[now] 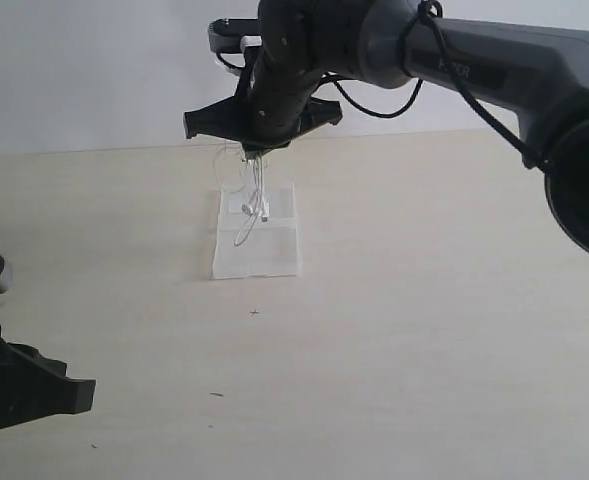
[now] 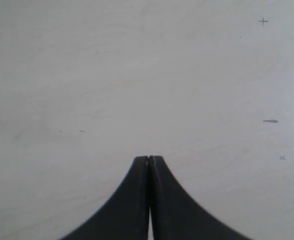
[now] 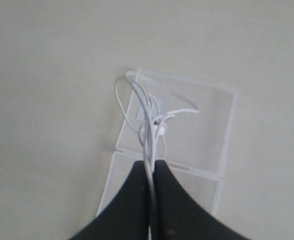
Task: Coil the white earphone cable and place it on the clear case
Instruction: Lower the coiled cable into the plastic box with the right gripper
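White earphone cable (image 1: 255,200) hangs from R jaws, clamped on it, w/ loops dangling over clear case (image 1: 274,255), open flat on table (image 1: 424,330). L jaws pressed together, empty, well apart from case.

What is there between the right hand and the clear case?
Only the cable, hanging in loops from the shut right hand down to the case; the exterior view shows it best.
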Tool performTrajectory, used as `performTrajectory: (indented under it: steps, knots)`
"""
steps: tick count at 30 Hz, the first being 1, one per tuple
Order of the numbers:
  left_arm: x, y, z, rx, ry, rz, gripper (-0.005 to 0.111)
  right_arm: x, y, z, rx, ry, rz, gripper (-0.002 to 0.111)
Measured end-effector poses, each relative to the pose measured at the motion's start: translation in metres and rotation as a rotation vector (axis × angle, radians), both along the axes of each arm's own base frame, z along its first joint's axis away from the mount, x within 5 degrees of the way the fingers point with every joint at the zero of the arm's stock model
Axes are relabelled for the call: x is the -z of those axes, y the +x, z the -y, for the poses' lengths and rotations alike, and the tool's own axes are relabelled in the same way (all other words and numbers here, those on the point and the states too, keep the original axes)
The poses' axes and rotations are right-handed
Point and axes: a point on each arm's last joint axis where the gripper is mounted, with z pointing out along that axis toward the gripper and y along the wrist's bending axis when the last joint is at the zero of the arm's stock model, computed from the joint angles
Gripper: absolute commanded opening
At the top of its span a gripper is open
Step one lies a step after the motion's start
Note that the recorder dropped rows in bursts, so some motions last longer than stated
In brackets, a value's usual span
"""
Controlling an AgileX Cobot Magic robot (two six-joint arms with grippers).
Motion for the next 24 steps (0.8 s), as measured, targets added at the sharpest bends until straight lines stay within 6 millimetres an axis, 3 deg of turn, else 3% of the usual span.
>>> performTrajectory:
  steps: [9, 24]
  knots:
    - [0.002, -0.002, -0.001, 0.001, 0.002, -0.009, 0.000, 0.039, 0.009, -0.007, -0.004, -0.009, -0.023, 0.000]
    - [0.002, -0.002, -0.001, 0.002, 0.001, -0.008, 0.000, 0.039, -0.003, -0.003, -0.012, -0.093, -0.137, 0.000]
